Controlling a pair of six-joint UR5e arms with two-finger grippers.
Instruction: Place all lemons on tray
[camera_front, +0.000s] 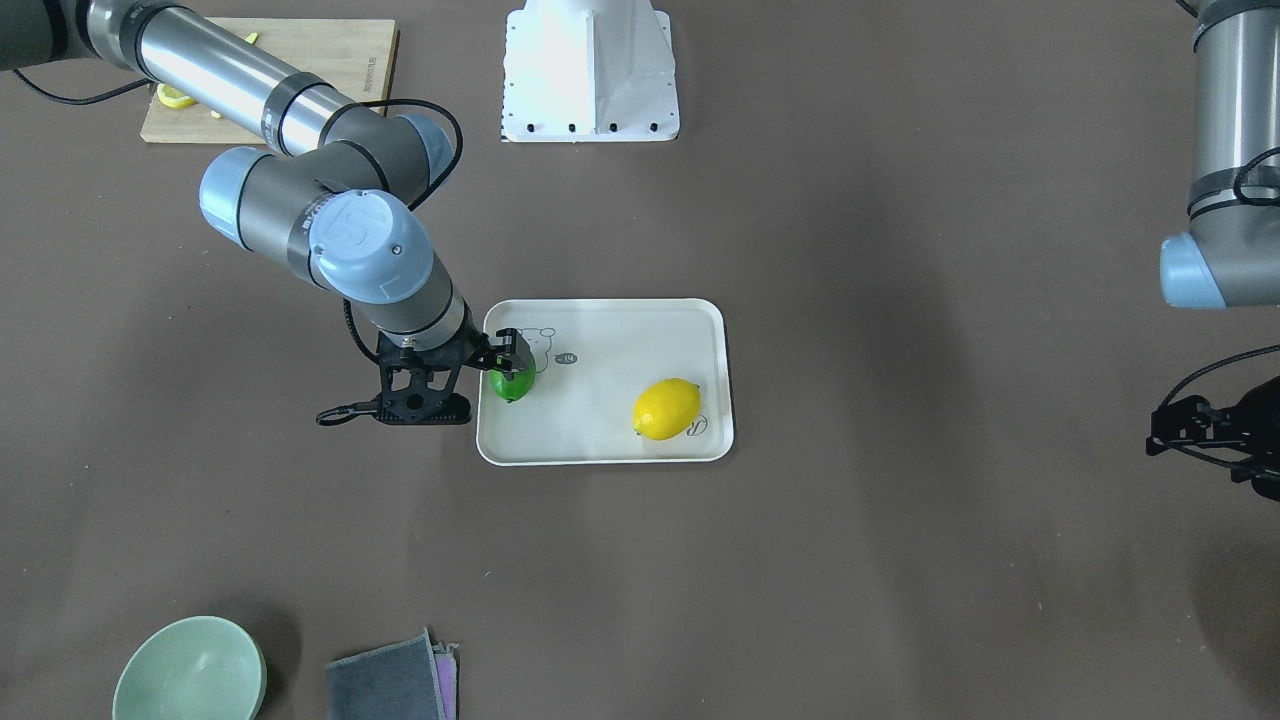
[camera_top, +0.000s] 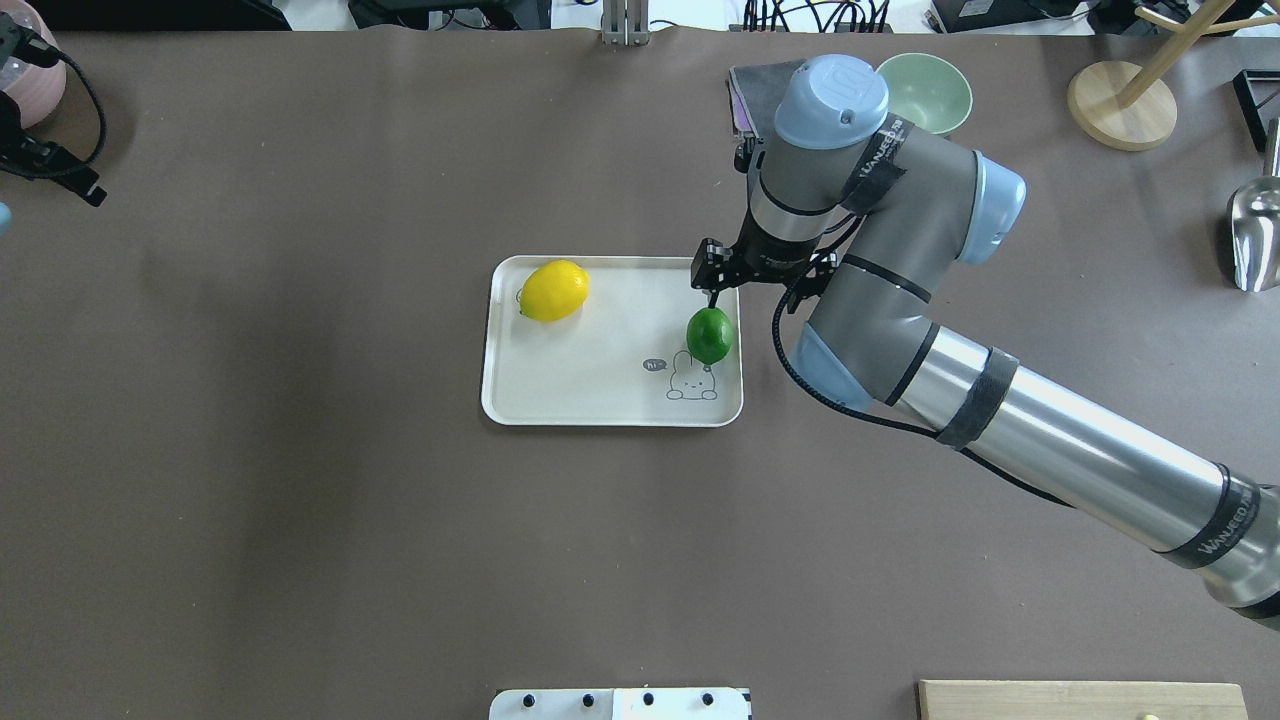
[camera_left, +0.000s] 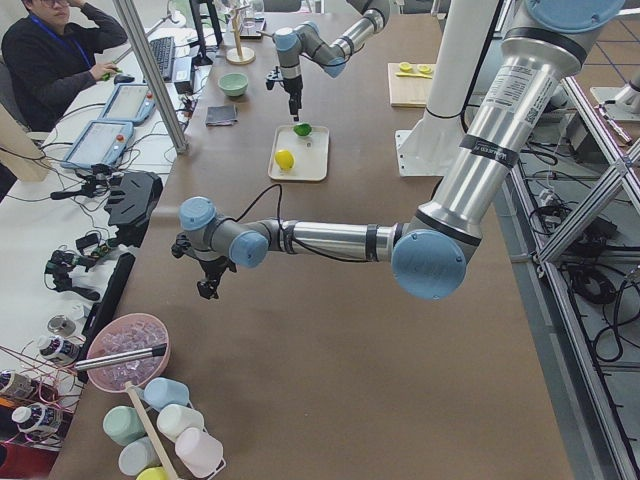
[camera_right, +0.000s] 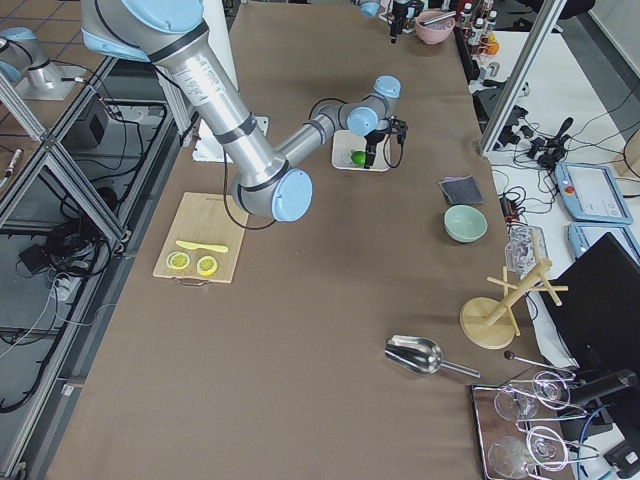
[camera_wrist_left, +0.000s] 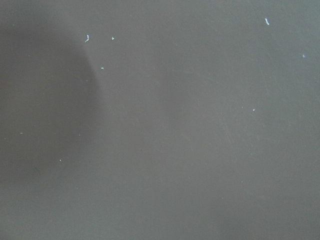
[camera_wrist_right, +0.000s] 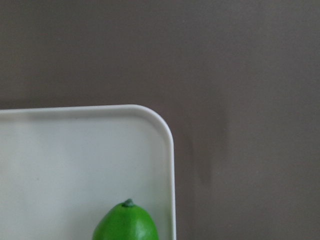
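Tray sits mid-frame in front-facing view, yellow lemon at its lower right, green lemon at its left edge beneath right gripper; finger spread unclear. Overhead, left gripper hangs upper left, state untellable.

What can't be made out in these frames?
- Right gripper: its finger spread, even in its own wrist view. That view shows only the lemon's tip, cut by the bottom edge.
- Left gripper: cut by the frame edge in the front-facing and overhead views, so its state is unclear.
- Lemon slices on the cutting board: the right arm partly covers them in the front-facing view.
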